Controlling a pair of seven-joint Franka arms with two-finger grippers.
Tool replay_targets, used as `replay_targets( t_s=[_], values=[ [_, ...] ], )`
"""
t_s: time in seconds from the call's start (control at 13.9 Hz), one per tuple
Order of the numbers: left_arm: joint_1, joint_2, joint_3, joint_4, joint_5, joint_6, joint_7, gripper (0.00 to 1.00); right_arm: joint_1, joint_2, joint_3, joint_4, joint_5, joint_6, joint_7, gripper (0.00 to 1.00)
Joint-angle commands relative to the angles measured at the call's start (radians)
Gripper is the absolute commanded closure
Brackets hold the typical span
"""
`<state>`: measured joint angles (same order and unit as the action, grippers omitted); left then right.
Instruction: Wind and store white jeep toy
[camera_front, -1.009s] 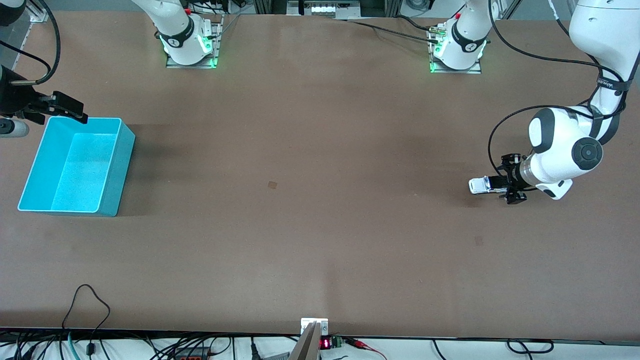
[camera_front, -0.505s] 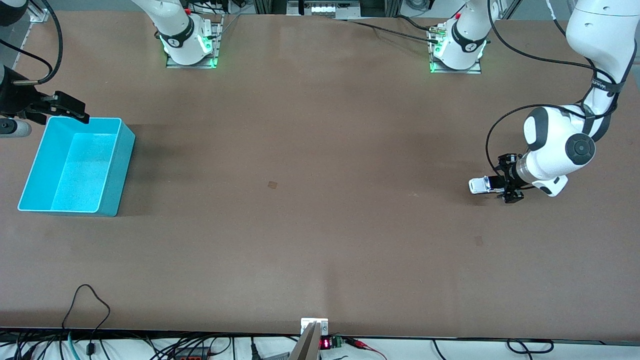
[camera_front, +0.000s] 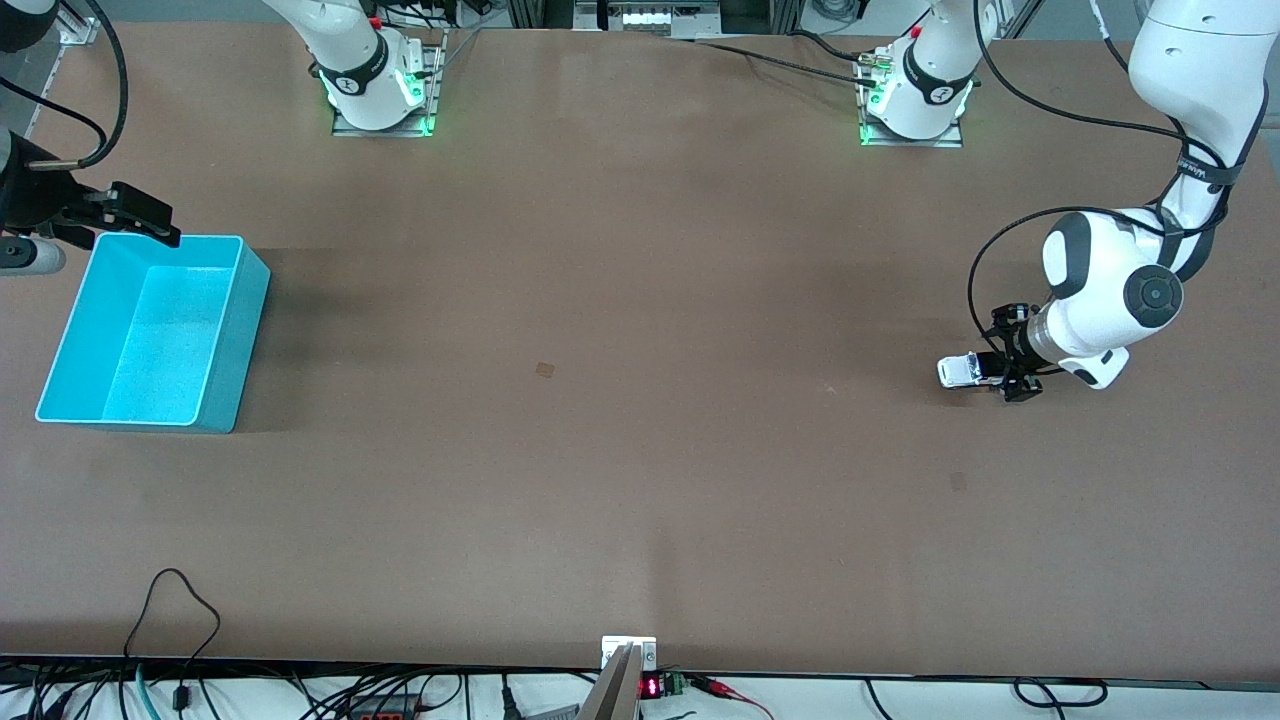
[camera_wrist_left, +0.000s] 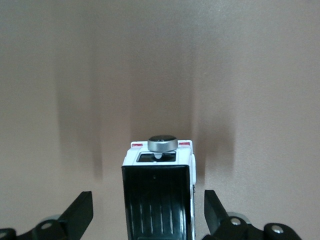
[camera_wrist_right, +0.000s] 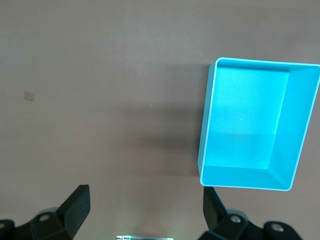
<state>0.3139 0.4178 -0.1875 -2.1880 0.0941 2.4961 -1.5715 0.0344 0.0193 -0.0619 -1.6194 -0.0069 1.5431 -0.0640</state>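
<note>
Both grippers' jaws apart, left arm low, right arm high.

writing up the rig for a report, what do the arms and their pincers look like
Both arms are glossy white with rounded joints; the left arm has dark grey joint caps, a black band with lettering, and black cables looping alongside. Both bases glow green. The left pincer and the right pincer are black, with tapered fingers on bolted mounts.

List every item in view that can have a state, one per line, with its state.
white jeep toy: upright on the table at the left arm's end, between the claw's fingers, not gripped.
left claw: open, fingers either side of the jeep, gaps visible.
right claw: open, holding nothing, waiting up by the cyan bin's rim.
cyan bin: upright, open-topped, nothing in it, at the right arm's end.
</note>
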Motion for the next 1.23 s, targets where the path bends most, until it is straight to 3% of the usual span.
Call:
replay_targets(
  t_s=[0.0, 0.36, 0.79, 1.15],
  values=[
    [0.008, -0.002, -0.004, -0.012, 0.033, 0.018, -0.030, 0.08, -0.001, -0.005, -0.001, 0.004, 0.001, -0.012, -0.002, 0.00],
    [0.014, -0.002, -0.004, -0.012, 0.035, 0.015, -0.030, 0.24, -0.004, -0.005, -0.007, 0.004, 0.001, -0.014, -0.004, 0.00],
    [0.022, -0.002, -0.006, -0.012, 0.035, 0.004, -0.030, 0.52, -0.005, -0.005, -0.009, 0.004, 0.001, -0.015, -0.004, 0.00],
    [0.022, -0.011, -0.006, -0.025, 0.036, 0.003, -0.013, 0.60, -0.005, -0.005, -0.009, 0.004, 0.001, -0.020, -0.002, 0.00]
  ],
)
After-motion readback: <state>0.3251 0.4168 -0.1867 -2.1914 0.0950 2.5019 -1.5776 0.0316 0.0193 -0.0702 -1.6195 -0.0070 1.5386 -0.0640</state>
